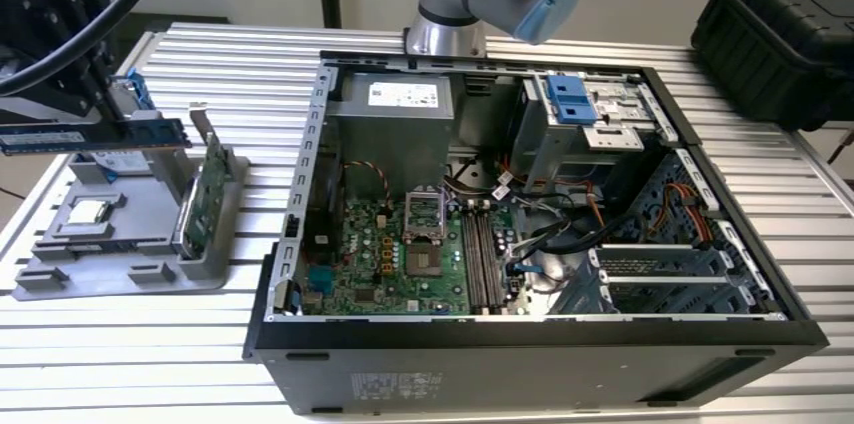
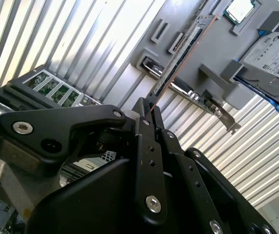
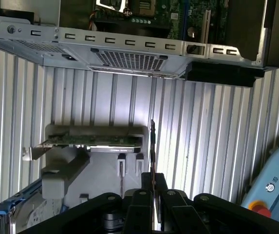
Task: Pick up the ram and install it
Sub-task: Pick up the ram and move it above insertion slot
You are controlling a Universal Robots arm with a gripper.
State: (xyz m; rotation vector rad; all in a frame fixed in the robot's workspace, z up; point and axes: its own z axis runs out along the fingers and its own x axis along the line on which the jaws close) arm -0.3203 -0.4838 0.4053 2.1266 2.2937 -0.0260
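Note:
The ram is a long, thin blue-green stick with black chips. My gripper is shut on it and holds it level above the grey parts holder, at the exterior view's left. In both wrist views the ram shows edge-on, sticking out from between the black fingers of the gripper. The open computer case lies to the right in the exterior view. The memory slots run along its green motherboard, far from the gripper.
In the holder stand a green card with a metal bracket and a processor chip. A silver hard drive with blue rails lies there too. The arm's base rises behind the case. A black hard case sits at the back right.

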